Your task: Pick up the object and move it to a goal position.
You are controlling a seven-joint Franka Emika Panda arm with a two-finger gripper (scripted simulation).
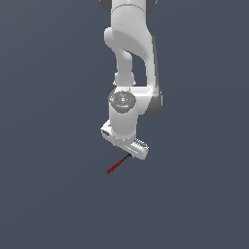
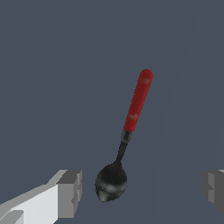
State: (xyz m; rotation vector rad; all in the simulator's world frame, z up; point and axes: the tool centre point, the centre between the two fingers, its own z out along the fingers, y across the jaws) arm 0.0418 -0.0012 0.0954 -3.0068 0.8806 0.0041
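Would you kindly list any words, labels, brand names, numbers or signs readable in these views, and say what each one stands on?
None: no readable text on the red-handled tool, the gripper or the arm. The small coloured specks on the wrist's round face are too blurred to read.

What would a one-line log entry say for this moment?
phase: pre-grasp | gripper: open, above spoon | spoon: lying flat, bowl between fingers, not gripped | goal: not visible

The tool [image 2: 131, 127] has a glossy red handle and shiny black bowl; gripper [image 2: 142, 190] fingers [image 2: 70, 192] matt grey.
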